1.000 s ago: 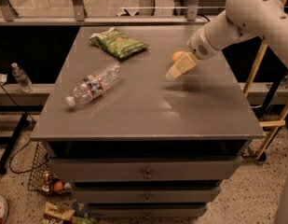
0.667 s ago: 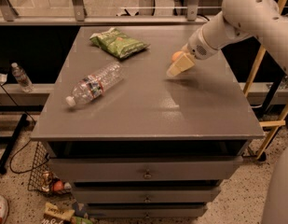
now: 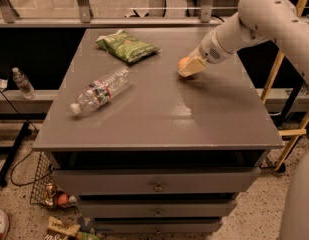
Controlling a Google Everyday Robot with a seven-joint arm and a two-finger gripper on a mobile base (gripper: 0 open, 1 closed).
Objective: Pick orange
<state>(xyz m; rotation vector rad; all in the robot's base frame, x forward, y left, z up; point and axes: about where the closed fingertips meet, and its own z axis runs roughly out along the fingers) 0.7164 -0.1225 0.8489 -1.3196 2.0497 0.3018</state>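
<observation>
Barely shifted from a second earlier, the gripper (image 3: pixel 190 67) hung low over the far right of the grey table (image 3: pixel 159 124). The orange (image 3: pixel 182 62) peeked out against it. Whether it clamped the fruit could not be told. Well apart, a clear plastic bottle (image 3: pixel 101 91) lay on its side as before.

Right rear tabletop (image 3: pixel 159 114): gripper (image 3: pixel 191 67) at orange (image 3: pixel 182 62).

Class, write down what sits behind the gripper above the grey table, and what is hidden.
Behind the gripper, over the table's far right part, a small piece of the orange shows. The rest of the orange is covered by the gripper.
</observation>
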